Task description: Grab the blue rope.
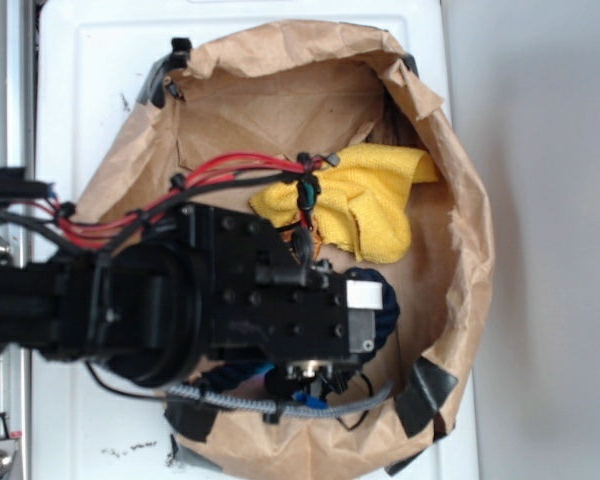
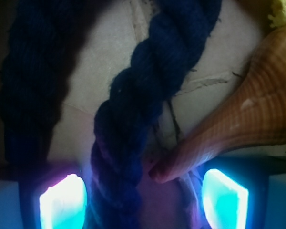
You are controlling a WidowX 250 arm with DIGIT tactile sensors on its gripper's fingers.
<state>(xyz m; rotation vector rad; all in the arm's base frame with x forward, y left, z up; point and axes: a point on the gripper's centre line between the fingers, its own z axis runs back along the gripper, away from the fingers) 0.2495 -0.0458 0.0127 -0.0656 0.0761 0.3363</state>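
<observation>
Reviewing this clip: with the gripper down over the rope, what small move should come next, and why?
Probably shift slightly left, then close. In the wrist view the thick navy twisted rope already runs between the open gripper fingers, but the ribbed orange seashell's tip also pokes into the gap and could get pinched.

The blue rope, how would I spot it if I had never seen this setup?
Find the crumpled brown paper bag. Inside, below the yellow cloth, the blue rope lies mostly hidden under the black tool. It is thick, twisted and dark navy, unlike the ribbed orange seashell touching it.
</observation>
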